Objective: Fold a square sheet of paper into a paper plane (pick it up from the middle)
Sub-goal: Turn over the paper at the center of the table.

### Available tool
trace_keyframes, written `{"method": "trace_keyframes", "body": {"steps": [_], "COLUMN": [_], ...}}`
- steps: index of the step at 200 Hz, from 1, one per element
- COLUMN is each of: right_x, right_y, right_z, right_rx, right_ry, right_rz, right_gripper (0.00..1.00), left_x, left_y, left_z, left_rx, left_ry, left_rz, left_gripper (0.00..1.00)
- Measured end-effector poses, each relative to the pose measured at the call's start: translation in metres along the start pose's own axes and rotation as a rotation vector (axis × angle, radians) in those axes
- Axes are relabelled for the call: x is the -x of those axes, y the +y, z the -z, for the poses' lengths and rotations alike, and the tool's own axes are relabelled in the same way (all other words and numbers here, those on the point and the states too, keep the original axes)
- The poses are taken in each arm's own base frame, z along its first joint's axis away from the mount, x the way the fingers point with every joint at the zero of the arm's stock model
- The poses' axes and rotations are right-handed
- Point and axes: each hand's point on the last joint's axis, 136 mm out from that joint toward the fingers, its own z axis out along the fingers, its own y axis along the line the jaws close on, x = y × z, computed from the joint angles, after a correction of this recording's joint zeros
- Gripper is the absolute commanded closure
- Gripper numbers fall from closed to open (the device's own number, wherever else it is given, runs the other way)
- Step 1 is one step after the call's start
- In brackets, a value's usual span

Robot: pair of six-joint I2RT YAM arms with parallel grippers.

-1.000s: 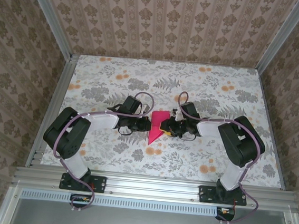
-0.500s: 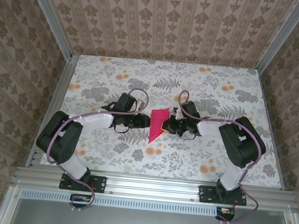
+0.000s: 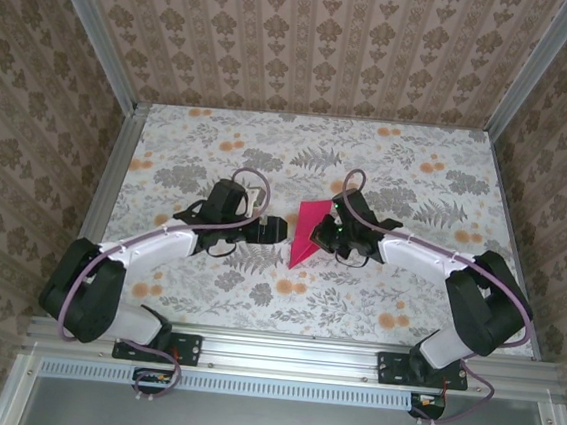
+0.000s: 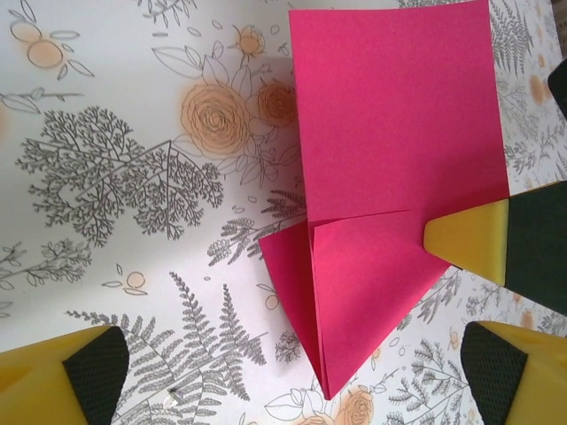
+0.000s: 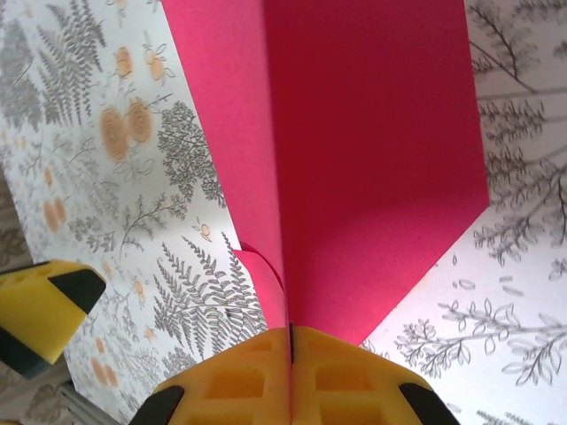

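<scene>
- While it is pinched along one edge by the right gripper (image 5: pixel 291 343), the square sheet of paper (image 3: pixel 308 231) is seen near the middle of the table, between the two grippers.
- Part of the magenta-pink sheet is folded. A flat upper panel is shown in the left wrist view, and below it overlapping flaps are drawn to a point. In the top view that point is turned toward the near edge of the table.
- From the right wrist the sheet is shown creased lengthwise, with one panel lit and the other in shade.
- Whether the paper is touching the cloth cannot be told.
- The right gripper's jaws are pressed together on the paper's edge, and its yellow fingers (image 5: pixel 230 382) are met with only the sheet between them.
- One of those fingers is also caught in the left wrist view, touching the sheet's right edge.
- The left gripper (image 4: pixel 297 372) is held just left of the paper with its jaws spread wide and nothing gripped.
- Its black-padded fingertips (image 4: pixel 93 376) are seen clear of the sheet, with the folded point framed between them.
- A tablecloth (image 3: pixel 219 156) printed with grey ferns and orange flowers is spread beneath.
- The scene is closed in by patterned walls (image 3: pixel 310 44) and, at the near edge, an aluminium rail (image 3: pixel 290 352).
</scene>
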Motion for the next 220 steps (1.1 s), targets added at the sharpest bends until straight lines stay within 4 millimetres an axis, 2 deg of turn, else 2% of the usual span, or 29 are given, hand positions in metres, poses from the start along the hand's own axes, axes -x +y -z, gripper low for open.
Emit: {"method": "trace_keyframes", "body": {"steps": [19, 56, 76, 101, 121, 138, 160, 192, 220], "right_x": [0.0, 0.012, 0.014, 0.013, 0.014, 0.017, 0.016, 0.016, 0.018], "right_y": [0.011, 0.05, 0.056, 0.046, 0.035, 0.026, 0.005, -0.011, -0.016], "right_z": [0.002, -0.003, -0.012, -0.021, -0.021, -0.018, -0.01, 0.001, -0.002], "right_rx": [-0.029, -0.032, -0.052, -0.109, -0.157, -0.182, -0.231, -0.253, -0.238], "right_ry": [-0.024, -0.072, -0.082, -0.096, -0.118, -0.154, -0.198, -0.245, -0.244], "right_rz": [-0.025, -0.045, -0.067, -0.104, -0.146, -0.184, -0.237, -0.292, -0.328], "right_gripper": [0.99, 0.99, 0.99, 1.0, 1.0, 1.0, 1.0, 1.0, 1.0], "left_x": [-0.002, 0.004, 0.006, -0.003, -0.011, -0.01, -0.007, -0.02, -0.03], "left_y": [0.002, 0.003, 0.004, 0.013, 0.02, 0.016, 0.005, -0.006, -0.011], "left_z": [0.003, 0.017, 0.023, 0.025, 0.023, 0.021, 0.017, -0.007, -0.034], "left_rx": [0.006, 0.032, 0.039, 0.053, 0.074, 0.071, 0.046, 0.031, 0.019], "left_ry": [-0.011, -0.079, -0.123, -0.157, -0.151, -0.168, -0.196, -0.149, -0.093], "left_rz": [-0.012, -0.068, -0.117, -0.177, -0.225, -0.287, -0.372, -0.522, -0.638], "left_gripper": [0.01, 0.11, 0.12, 0.12, 0.12, 0.12, 0.11, 0.11, 0.13]}}
